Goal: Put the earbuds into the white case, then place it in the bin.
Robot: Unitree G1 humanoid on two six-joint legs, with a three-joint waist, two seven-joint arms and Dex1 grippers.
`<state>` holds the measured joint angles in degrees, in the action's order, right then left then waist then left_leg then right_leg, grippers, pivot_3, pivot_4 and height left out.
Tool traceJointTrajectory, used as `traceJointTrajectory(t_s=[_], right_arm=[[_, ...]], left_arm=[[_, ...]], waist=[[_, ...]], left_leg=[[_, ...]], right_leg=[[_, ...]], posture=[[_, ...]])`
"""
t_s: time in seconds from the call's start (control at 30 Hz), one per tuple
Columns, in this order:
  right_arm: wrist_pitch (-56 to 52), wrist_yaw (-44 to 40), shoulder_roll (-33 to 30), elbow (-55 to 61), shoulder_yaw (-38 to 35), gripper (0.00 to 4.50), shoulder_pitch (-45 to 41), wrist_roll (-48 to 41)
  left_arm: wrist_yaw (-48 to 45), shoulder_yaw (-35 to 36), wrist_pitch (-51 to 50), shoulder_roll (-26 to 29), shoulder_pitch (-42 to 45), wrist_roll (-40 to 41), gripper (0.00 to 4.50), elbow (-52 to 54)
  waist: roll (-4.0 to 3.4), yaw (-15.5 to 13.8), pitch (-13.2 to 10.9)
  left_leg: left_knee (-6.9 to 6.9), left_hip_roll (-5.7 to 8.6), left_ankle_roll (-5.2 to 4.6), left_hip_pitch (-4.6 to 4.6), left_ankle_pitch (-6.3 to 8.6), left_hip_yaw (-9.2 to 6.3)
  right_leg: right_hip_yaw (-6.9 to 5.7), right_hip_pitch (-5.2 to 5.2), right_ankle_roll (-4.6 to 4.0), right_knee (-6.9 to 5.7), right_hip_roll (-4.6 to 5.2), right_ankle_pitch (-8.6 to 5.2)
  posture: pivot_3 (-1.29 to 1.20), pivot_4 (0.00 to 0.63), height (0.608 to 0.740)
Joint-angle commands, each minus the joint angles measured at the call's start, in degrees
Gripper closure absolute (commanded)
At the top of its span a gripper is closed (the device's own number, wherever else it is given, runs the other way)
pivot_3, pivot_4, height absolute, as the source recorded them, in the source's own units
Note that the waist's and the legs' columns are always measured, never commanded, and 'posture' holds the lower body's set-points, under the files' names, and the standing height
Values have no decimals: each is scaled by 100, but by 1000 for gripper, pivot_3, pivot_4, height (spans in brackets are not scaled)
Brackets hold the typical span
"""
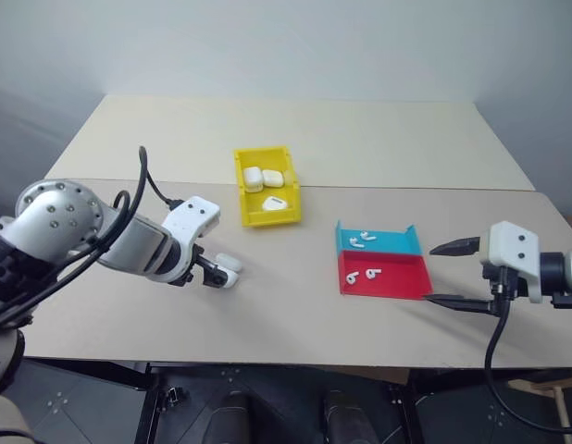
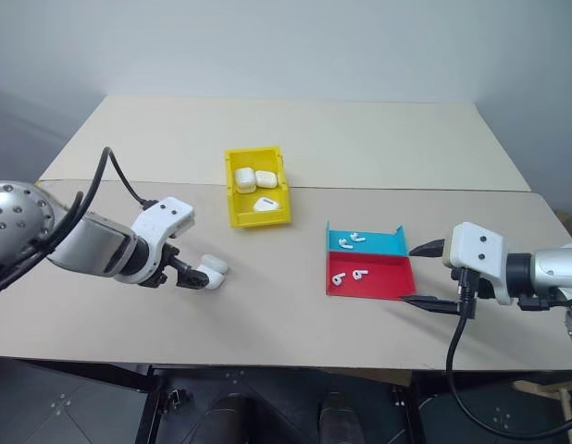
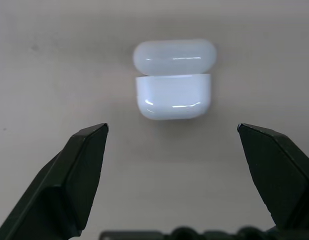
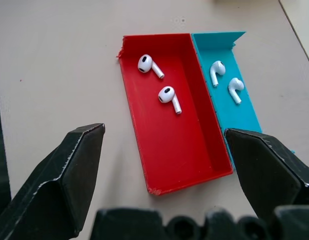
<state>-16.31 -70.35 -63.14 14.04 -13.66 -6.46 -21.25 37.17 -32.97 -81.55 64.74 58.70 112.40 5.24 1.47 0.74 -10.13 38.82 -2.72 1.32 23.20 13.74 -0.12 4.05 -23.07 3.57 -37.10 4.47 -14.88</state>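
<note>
Head views: the white case lies on the table, slightly to the left of the bin and nearer the front edge. Its long axis runs roughly left to right. The left gripper is angled down at it, its fingertips just beside the case, jaws spread and gripping nothing. The yellow bin already contains three white cases. Right of the bin and nearer the front edge sits a tray, blue half behind, red half in front. The right gripper hangs just beyond the tray's right side, fingers wide apart and empty.

Left wrist view: the case sits closed, lid on the far side, long axis running across the gap between the two spread fingers, just beyond their tips and untouched.

Right wrist view: two earbuds lie in the red half and two more earbuds in the blue half, all beyond the open fingers.
</note>
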Motion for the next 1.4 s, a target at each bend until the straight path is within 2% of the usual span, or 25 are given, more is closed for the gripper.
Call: traceJointTrajectory(t_s=[0.03, 0.17, 0.4, 0.63, 0.77, 1.0, 1.4], right_arm=[[-37, 305, 157, 451, -153, 56, 197, 7], [-95, 665, 406, 854, -359, 56, 719, 59], [-247, 1330, 780, 1426, -457, 56, 1304, 163], [-284, 1615, 920, 1621, -596, 56, 1560, 222], [-244, 1706, 930, 1612, -580, 56, 1594, 268], [-256, 1749, 916, 1575, -545, 56, 1558, 287], [-317, 1787, 882, 1591, -532, 56, 1480, 317]], left_arm=[[34, -160, -274, -2, 325, -4, 0, -364], [-203, -195, -506, -375, 629, -218, 0, -1106], [-1006, -87, -1093, -953, 921, -1125, 0, -1968], [-1340, -152, -1095, -1302, 916, -1858, 0, -1864], [-1439, -81, -1095, -1487, 903, -1817, 0, -1953], [-1407, -172, -1095, -1402, 757, -1900, 0, -1689], [-1007, 193, -1095, -1881, 385, -2148, 0, -1740]], waist=[[0, -3, 0], [1, -48, 1], [2, -59, 1], [3, -39, 2], [4, -33, 2], [4, 1, 2], [4, -18, 3]], left_leg=[[-1, 0, 1, 0, -1, -1], [1, 1, 9, 2, -5, -2], [-1, 4, 14, 4, -8, -2], [-1, 4, 15, 5, -9, -2], [-1, 4, 16, 5, -9, -3], [-1, 4, 16, 6, -9, -3], [0, 5, 15, 7, -9, -5]], right_leg=[[-1, 0, 0, 0, -1, 0], [-3, 1, 0, -1, 0, 0], [-3, -2, 0, 1, 0, 0], [-3, 0, 1, 1, 1, -1], [-3, 0, 1, 2, 1, -1], [-2, -2, 1, 1, 1, -1], [-3, -1, 1, 1, 2, -1]], posture=[[0, 150, 740], [0, 150, 740], [0, 150, 740], [0, 150, 740], [0, 150, 740], [0, 150, 740], [0, 150, 740]])
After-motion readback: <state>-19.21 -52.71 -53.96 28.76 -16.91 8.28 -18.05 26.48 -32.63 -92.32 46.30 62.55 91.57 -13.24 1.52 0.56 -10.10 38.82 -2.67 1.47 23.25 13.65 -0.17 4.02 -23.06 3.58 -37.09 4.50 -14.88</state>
